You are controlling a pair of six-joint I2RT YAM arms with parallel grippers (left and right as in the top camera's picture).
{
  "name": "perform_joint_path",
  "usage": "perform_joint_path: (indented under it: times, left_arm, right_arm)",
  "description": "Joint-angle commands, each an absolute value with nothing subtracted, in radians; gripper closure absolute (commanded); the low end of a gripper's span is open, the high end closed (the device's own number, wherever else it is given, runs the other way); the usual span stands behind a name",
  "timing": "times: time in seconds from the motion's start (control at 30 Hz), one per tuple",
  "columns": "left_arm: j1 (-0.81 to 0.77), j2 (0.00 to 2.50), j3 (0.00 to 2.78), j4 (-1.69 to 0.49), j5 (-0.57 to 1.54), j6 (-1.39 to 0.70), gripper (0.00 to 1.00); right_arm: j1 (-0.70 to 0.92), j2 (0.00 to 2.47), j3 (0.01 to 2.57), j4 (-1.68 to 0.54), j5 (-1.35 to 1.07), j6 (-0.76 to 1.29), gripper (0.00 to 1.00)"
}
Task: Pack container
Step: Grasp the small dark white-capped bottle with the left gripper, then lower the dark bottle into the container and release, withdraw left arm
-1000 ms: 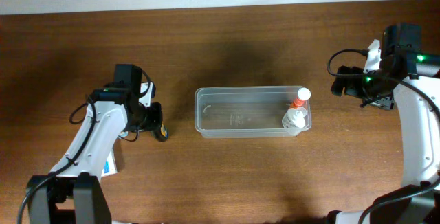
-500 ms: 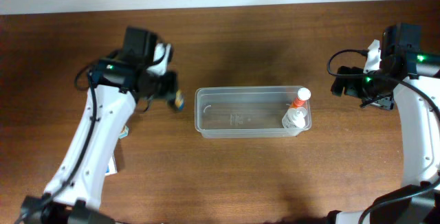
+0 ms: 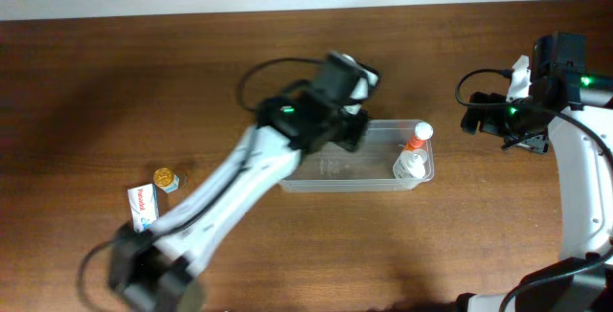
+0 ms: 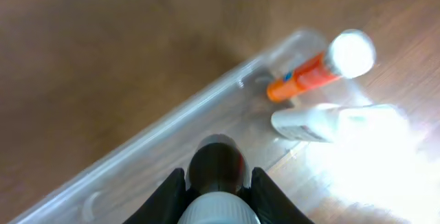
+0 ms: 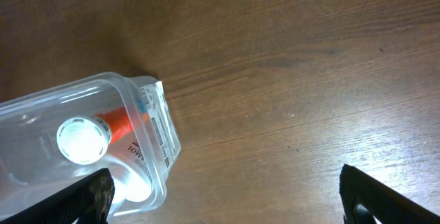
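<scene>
Brown wood-grain desk (image 3: 77,92), seen from overhead: at its far left lie a small white carton with red and blue print (image 3: 143,203) and, just beside it, a little gold-capped item (image 3: 165,176), both well apart from everything else. My left arm stretches diagonally from the lower left toward the middle, ending over the left half of the container (image 3: 383,154), the clear, shallow plastic tub that sits at the centre of the desk with its long side running left to right.

From the wrist camera, my left tool (image 4: 218,183) is closed on a small bottle with a dark body and a white cap, pinched between both fingers (image 4: 168,196) and held above the tub's inside; blur keeps me from naming it more closely.

Inside the container, at its right end, are two bottles close together: an orange bottle (image 3: 418,139) with a white cap near the back right corner, and a white bottle (image 3: 410,166) in front of it. A printed label shows on the tub's right end wall.

Farther right, beyond the tub and clear of it, my right tool (image 5: 223,179) hangs over bare wood with its fingers spread wide and nothing between them.
</scene>
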State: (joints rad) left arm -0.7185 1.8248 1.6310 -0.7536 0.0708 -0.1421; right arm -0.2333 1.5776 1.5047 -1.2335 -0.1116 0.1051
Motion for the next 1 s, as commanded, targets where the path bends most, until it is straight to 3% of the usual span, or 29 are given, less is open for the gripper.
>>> perform_joint_path:
  times: [0.0, 0.5, 0.73, 0.93, 0.97]
  left_arm:
    - [-0.732, 1.908, 1.638, -0.724, 0.056, -0.126, 0.97]
    - [-0.774, 2.02, 1.638, -0.607, 0.056, -0.118, 0.95]
    - [-0.812, 2.04, 1.638, -0.597, 0.056, -0.118, 0.82]
    - [-0.818, 2.055, 1.638, -0.585, 0.056, -0.118, 0.8]
    - [-0.818, 2.055, 1.638, -0.58, 0.056, -0.118, 0.74]
  right_arm:
    - [-0.236, 1.578, 1.504, -1.234, -0.121, 0.109, 0.03]
    - [-0.236, 1.578, 1.504, -1.234, -0.121, 0.109, 0.03]
    - [-0.236, 1.578, 1.504, -1.234, -0.121, 0.109, 0.03]
    - [-0.236, 1.578, 1.504, -1.234, -0.121, 0.109, 0.03]
    - [-0.236, 1.578, 1.504, -1.234, -0.121, 0.109, 0.03]
